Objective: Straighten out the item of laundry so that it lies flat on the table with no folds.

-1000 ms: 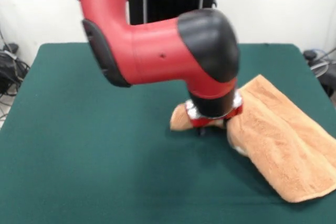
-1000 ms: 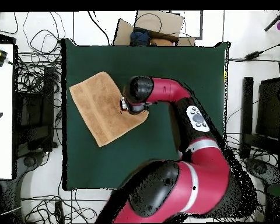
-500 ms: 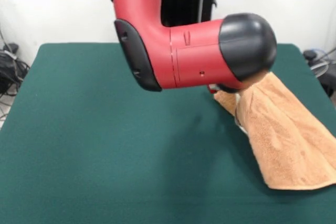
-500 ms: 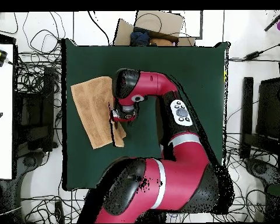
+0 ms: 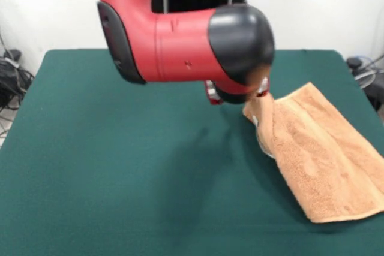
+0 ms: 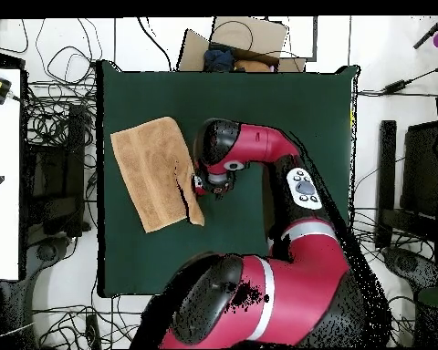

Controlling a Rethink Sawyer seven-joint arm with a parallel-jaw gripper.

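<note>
One towel (image 5: 318, 160), light orange-tan terry cloth, lies toward the 3 o'clock side of the green table (image 5: 108, 166) in the front view, running from near the table's middle out to about 4 o'clock. Most of it rests flat on the cloth, but its inner corner is lifted off the surface and hangs in a small peak right under the arm's wrist, with a fold trailing down from that peak along the towel's near edge. A small white tag (image 5: 256, 121) shows on that raised edge.

Only the red collar of the gripper (image 5: 237, 95) peeks out beneath the big black elbow joint of the arm (image 5: 180, 43), so whether it is clenched on the corner or released I cannot tell. The arm casts a soft shadow on the table at about 6 o'clock from the wrist.

From overhead, the towel (image 6: 151, 171) sits at about 9 o'clock on the table (image 6: 286, 100), its long side running roughly 12 to 6, and the gripper (image 6: 212, 182) is just beside its 3 o'clock edge, where a narrow flap points down toward 6.
</note>
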